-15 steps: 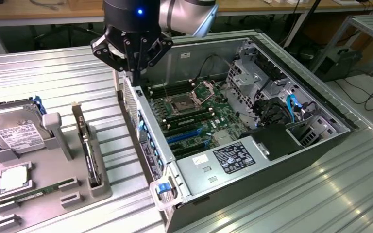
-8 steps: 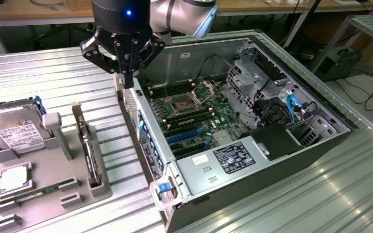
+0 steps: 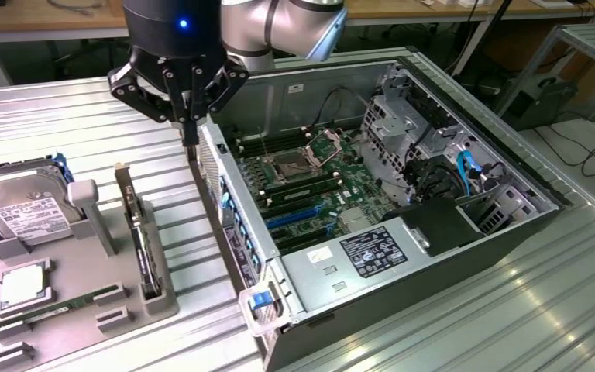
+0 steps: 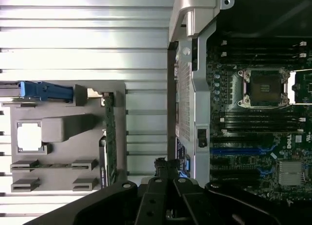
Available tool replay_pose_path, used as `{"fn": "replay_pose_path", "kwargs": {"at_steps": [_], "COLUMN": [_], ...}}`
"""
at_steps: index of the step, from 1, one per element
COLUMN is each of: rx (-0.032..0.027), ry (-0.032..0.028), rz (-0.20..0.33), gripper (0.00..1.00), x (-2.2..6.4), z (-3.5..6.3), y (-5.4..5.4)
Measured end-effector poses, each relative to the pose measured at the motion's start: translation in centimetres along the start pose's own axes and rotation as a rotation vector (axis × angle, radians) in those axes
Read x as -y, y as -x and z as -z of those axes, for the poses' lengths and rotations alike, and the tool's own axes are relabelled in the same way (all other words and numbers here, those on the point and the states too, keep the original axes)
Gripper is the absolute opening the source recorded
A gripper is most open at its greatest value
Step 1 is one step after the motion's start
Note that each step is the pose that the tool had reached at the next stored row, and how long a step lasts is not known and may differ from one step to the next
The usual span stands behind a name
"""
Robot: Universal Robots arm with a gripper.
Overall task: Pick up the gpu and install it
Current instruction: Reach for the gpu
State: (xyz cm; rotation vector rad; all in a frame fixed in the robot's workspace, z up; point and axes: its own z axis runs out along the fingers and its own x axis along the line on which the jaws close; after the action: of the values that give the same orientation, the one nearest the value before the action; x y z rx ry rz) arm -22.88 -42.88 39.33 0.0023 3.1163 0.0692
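The gpu [image 3: 139,236] stands on edge in a slot of the grey holder [image 3: 80,271], its silvery bracket at the far end. In the wrist view the gpu [image 4: 110,137] shows as a thin dark-green edge along the holder's side. My gripper [image 3: 189,133] hangs above the ribbed table between the holder and the open computer case [image 3: 421,256], close to the case's near wall and apart from the card. Its fingers meet at a point with nothing between them. In the wrist view, the gripper [image 4: 166,170] sits over that wall.
On the holder, a silver hard drive [image 3: 16,205] with a white label leans at the exterior view's left, beside a processor [image 3: 25,284] and a green memory stick [image 3: 62,310]. The case lies open with its motherboard [image 3: 303,182] exposed. A desk stands behind.
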Motion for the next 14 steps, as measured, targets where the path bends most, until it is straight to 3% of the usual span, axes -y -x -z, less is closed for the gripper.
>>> {"fn": "replay_pose_path", "kwargs": {"at_steps": [14], "rx": [-0.0001], "ry": [0.0001], "rz": [0.003], "gripper": [0.11], "x": [0.73], "z": [0.10], "y": [-2.8]}}
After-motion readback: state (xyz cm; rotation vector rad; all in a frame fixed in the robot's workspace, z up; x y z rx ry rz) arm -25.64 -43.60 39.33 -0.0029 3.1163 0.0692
